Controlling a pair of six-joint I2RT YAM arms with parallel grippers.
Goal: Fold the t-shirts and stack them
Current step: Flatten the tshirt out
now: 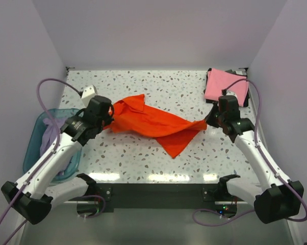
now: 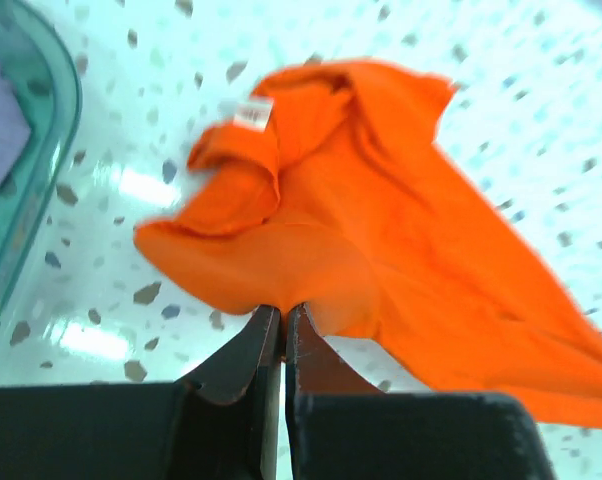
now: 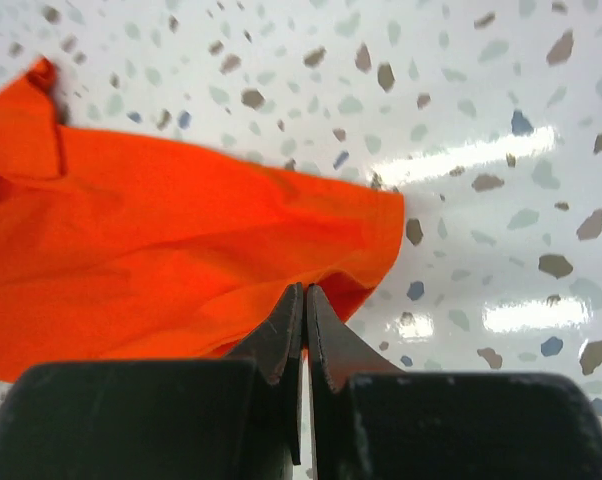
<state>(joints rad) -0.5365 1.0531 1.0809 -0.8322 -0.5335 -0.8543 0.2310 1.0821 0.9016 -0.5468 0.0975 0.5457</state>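
Orange-red t-shirt (image 1: pixel 153 125): one item, crumpled, strung between the two pincers across the desk (image 1: pixel 143 163); the collar with its white label (image 2: pixel 249 113) lies just ahead of the left pincer (image 2: pixel 283 312); a loose flap sags toward the near edge, short of the right pincer (image 3: pixel 305 292).
Left pincer: closed on a pinch of cloth at the collar end; right pincer: closed on the opposite edge, with cloth nipped at the tips; holds at opposite ends serve, by my reading, to draw the shirt out flat before any fold.
Arm pose: both arms reach forward from their bases, elbows outward, wrists turned inward to face each other, pincers raised well above the desk.
Pink t-shirt (image 1: pixel 222 84): folded, beyond the right pincer and apart from it; likely the start of the stack.
Lavender t-shirt (image 1: pixel 47 140): bunched in the teal basin (image 1: pixel 32 145), outboard of the left pincer; not yet folded.
Step in hand, judged: spreading; folding not begun on this item.
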